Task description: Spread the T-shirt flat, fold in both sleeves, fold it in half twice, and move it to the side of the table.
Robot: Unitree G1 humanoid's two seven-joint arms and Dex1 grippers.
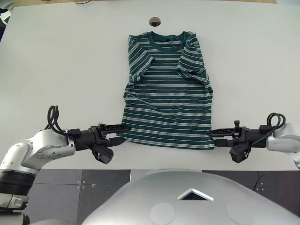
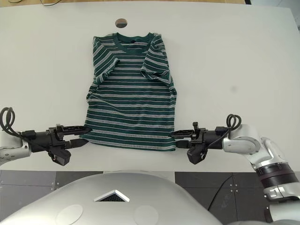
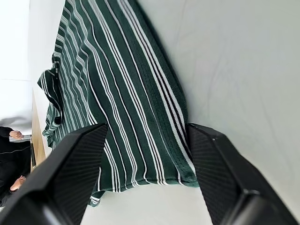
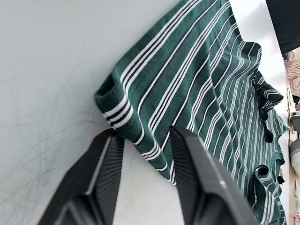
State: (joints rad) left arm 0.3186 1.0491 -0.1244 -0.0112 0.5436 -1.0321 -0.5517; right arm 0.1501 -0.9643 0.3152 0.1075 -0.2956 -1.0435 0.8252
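Left gripper (image 1: 126, 133): it is sitting low over the table at the T-shirt's near left hem corner, pointing toward the right. Its two fingers (image 3: 79, 159) are standing apart, and the left wrist view is showing the hem corner lying in the gap between them, not pinched.

Table (image 1: 61, 70): a white top is carrying everything. A small round hole (image 1: 154, 21) is showing just beyond the collar, slightly to its left.

T-shirt (image 1: 166, 98): the dark green shirt with white stripes is lying flat near the middle of the table, collar away from the robot and hem toward it.

Left sleeve (image 1: 136, 54): it is lying folded in over the chest.

Right sleeve (image 1: 192, 61): it is lying folded in too, bunching a little at its lower end.

Right gripper (image 1: 211, 138): it is sitting at the near right hem corner, pointing toward the left, level with the other gripper. Its fingers (image 4: 197, 168) are parted, with the hem corner lying between them and one finger touching the cloth's edge.
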